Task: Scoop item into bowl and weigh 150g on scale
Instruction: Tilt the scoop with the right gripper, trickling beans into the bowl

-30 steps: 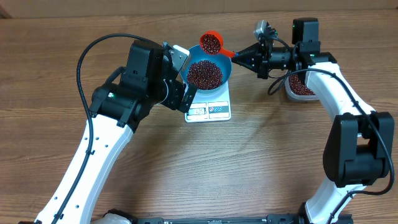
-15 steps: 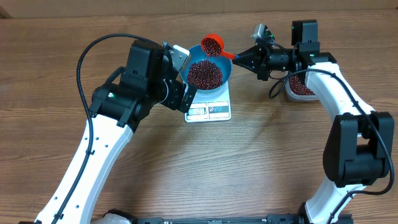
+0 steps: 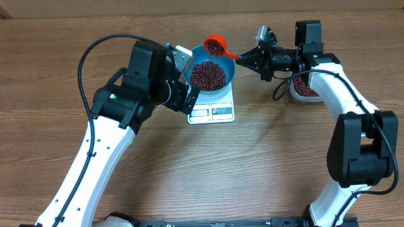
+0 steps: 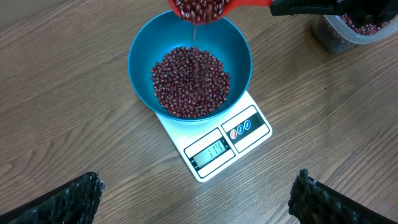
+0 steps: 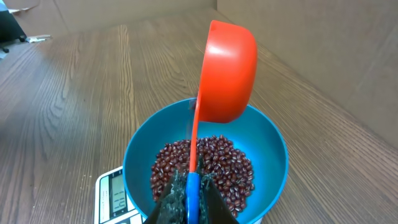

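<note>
Since a second before, the right gripper (image 3: 243,58) had rolled its wrist a little, and the orange scoop (image 3: 215,44) had tipped further over toward the bowl. The gripper's fingers were clamped tight on the scoop's handle. The cup stood just beyond the fingertips, tilted on its side above the far rim of the blue bowl (image 3: 230,66). Some beans were still inside the cup.

Directly ahead of and below that gripper, the bowl sat on the white scale (image 4: 217,146), holding a heap of dark red-brown beans (image 4: 189,81) that covered its bottom. The scale's display faced away from the right gripper; its digits were too small to read with confidence.

The left gripper (image 4: 198,198) hung with its fingers spread wide, holding nothing. The bowl and scale lay ahead of it, between the lines of its two fingertips. A clear plastic tub (image 3: 306,88) with more beans stood behind the right gripper, beside that arm, on the wooden table (image 3: 265,164).
</note>
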Controlling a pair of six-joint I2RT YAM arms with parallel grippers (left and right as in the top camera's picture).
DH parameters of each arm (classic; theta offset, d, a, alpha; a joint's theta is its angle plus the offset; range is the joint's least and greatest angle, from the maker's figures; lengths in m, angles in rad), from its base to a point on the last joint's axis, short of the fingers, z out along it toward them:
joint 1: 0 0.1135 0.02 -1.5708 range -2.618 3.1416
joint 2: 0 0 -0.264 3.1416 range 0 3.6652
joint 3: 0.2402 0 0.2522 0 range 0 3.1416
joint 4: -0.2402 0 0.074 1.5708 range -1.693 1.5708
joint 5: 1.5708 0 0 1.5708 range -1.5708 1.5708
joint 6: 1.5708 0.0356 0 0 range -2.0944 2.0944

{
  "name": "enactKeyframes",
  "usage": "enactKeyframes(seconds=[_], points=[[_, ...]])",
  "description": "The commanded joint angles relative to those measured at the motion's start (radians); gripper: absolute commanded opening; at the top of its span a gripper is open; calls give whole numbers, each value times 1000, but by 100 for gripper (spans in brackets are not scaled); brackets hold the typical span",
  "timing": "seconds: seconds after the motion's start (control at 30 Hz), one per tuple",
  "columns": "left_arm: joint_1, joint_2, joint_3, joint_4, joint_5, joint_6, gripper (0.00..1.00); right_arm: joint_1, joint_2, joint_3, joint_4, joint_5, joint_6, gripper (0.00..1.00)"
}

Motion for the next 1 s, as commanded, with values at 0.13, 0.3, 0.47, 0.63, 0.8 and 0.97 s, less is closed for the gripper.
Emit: enactKeyframes(seconds=[0.13,0.3,0.47,0.63,0.8,0.97], points=[[6,-3,10,1,11,19,100,6,7,17,6,-8,-39,4],[6,-3,10,2,11,19,100,6,7,17,9,-8,-90,4],[6,-3,10,2,11,19,100,6,7,17,10,-8,-90,4],[6,-3,10,2,11,19,100,6,7,17,19,-8,-90,4],[6,-3,10,2,11,19,100,6,7,17,34,-8,-90,4],[5,-3,10,2,11,19,100,6,7,17,38,-8,-91,4]])
